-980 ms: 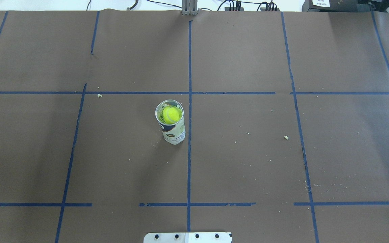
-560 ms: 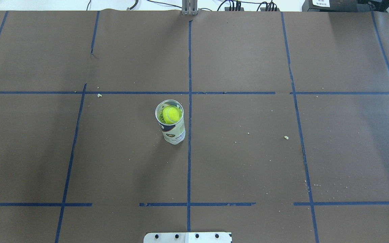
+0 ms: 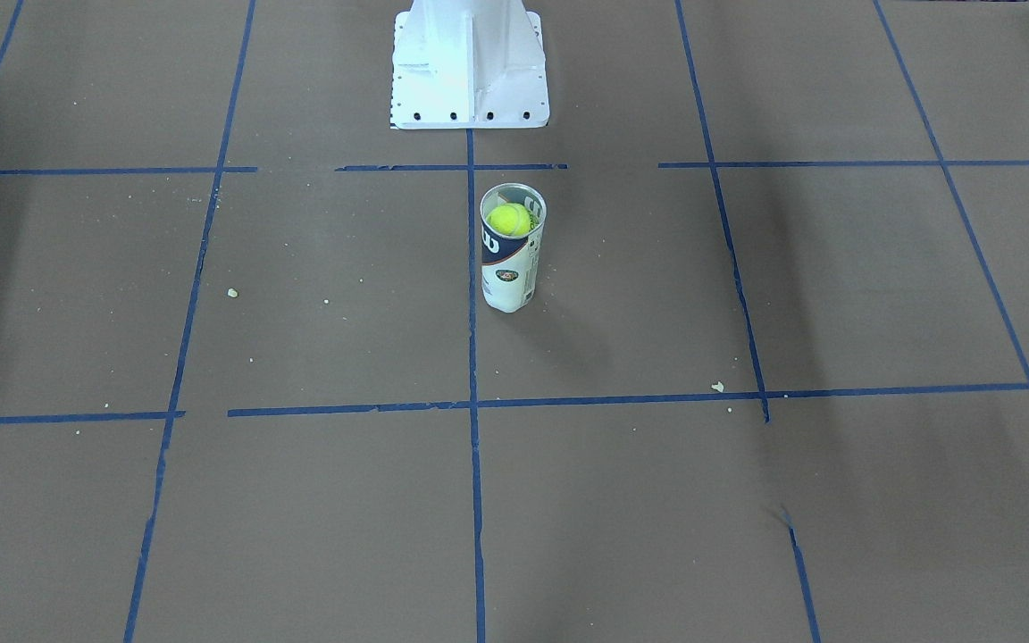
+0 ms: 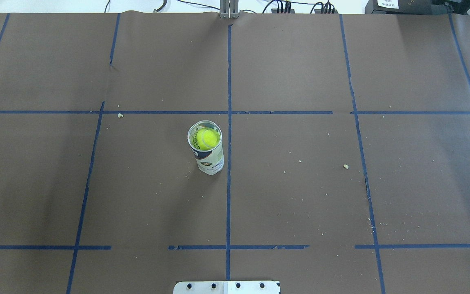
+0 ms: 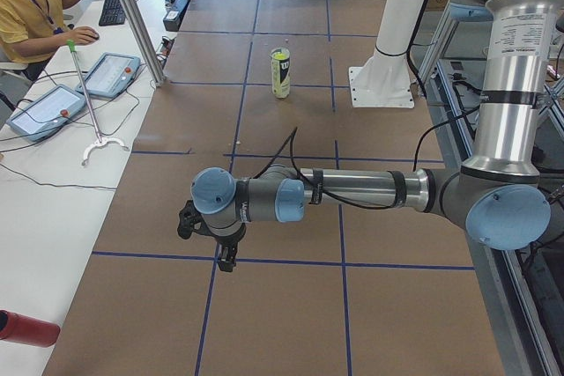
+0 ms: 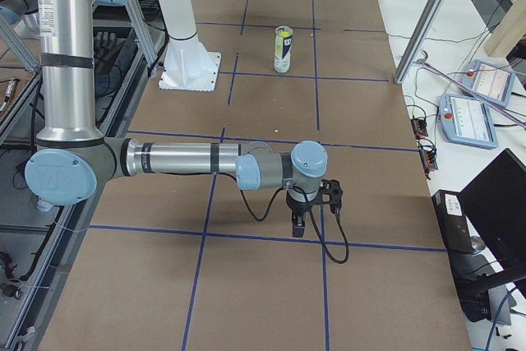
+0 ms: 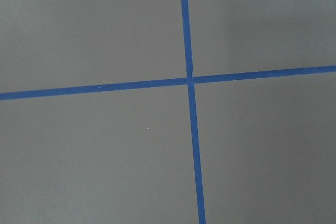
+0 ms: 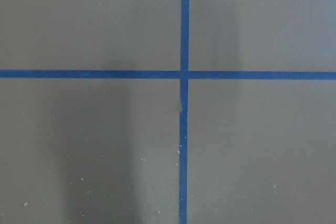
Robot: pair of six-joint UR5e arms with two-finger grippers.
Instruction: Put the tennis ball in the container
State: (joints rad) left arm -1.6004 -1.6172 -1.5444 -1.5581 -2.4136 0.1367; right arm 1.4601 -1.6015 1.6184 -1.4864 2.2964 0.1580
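The container (image 4: 211, 161) stands upright near the table's middle, just left of the centre tape line in the top view and just right of it in the front view (image 3: 508, 273). The tennis ball (image 4: 207, 139) sits inside it near the top rim, and shows in the front view (image 3: 510, 219). My left gripper (image 5: 225, 258) hangs low over the table's left end, far from the container (image 5: 280, 78). My right gripper (image 6: 297, 228) hangs low over the right end, far from the container (image 6: 282, 58). Both show only in the side views, so I cannot tell whether they are open or shut. The wrist views hold only paper and tape.
Brown paper with a blue tape grid covers the table. The white robot base (image 3: 468, 64) stands behind the container. An operator (image 5: 26, 15) sits at a side desk with tablets, beside a metal post (image 5: 132, 15). This desk runs along the table's long side.
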